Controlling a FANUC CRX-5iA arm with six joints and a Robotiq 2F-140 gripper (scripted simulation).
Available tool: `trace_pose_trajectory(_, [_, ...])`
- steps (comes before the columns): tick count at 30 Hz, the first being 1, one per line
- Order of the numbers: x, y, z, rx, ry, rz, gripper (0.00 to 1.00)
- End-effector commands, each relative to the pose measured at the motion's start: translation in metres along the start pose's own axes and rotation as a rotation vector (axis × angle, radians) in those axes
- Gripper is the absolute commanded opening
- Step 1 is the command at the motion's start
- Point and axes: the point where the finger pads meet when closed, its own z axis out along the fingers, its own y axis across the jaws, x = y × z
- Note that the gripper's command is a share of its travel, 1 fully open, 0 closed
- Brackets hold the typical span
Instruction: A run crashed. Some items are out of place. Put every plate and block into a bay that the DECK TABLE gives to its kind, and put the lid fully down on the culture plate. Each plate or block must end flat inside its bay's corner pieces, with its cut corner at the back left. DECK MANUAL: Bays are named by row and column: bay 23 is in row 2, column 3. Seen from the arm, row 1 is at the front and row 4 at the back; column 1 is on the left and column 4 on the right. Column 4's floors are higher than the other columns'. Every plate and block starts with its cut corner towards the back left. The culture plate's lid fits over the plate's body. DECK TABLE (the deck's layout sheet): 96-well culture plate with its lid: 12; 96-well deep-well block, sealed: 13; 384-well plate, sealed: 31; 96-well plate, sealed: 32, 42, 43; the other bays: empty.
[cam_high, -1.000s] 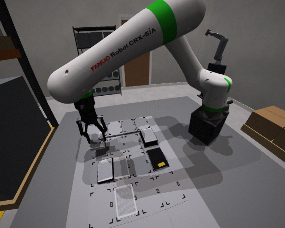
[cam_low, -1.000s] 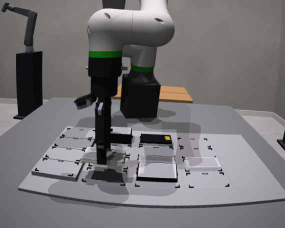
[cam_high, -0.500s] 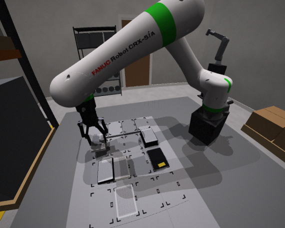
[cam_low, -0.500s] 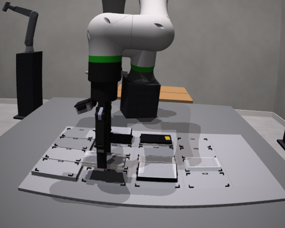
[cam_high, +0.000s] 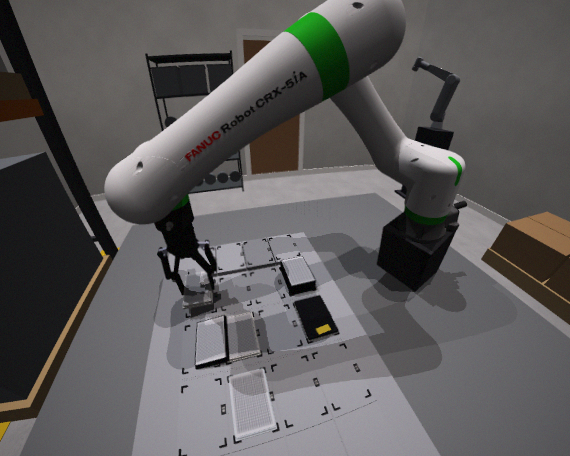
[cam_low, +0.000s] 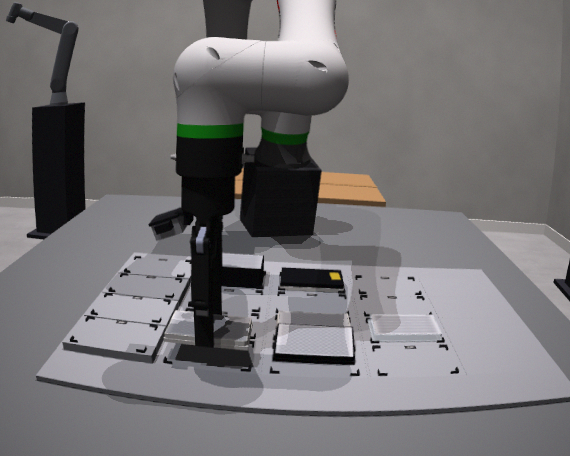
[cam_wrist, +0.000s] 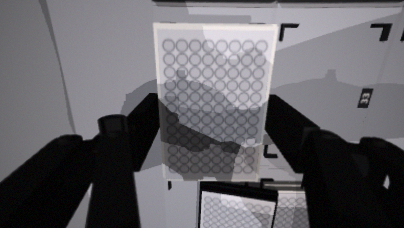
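My gripper (cam_high: 196, 289) (cam_low: 203, 325) (cam_wrist: 212, 109) is shut on a clear 96-well plate (cam_high: 196, 300) (cam_low: 231, 331) (cam_wrist: 215, 65), gripping its long sides. The plate hangs level, a little above a bay beside the raised column, at the deck edge farthest from the arm's base; its shadow lies in the corner pieces below. Two more plates (cam_high: 210, 341) (cam_high: 243, 336) lie side by side in the neighbouring column. A fine-grid plate (cam_high: 252, 404) (cam_low: 405, 327) lies further along. A tall deep-well block (cam_high: 298, 272) (cam_low: 243, 266) and a black plate with a yellow label (cam_high: 315, 317) (cam_low: 311, 278) sit nearer the base.
The raised bays (cam_high: 250, 252) (cam_low: 115, 335) run along one side of the pale deck mat (cam_high: 360, 320) (cam_low: 480, 310). The arm's black base (cam_high: 417, 250) stands behind the deck. Cardboard boxes (cam_high: 537, 255) and a dark rack (cam_high: 192, 85) stand off the table.
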Motion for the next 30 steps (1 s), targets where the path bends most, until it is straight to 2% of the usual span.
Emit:
trace_pose_trajectory(1, [0.000,-0.001,0.004,0.002,0.000,0.000,0.10])
trace_pose_trajectory(16, [0.000,-0.001,0.021,0.002,0.000,0.000,0.10])
trace_pose_trajectory(30, [0.000,-0.001,0.021,0.002,0.000,0.000,0.10])
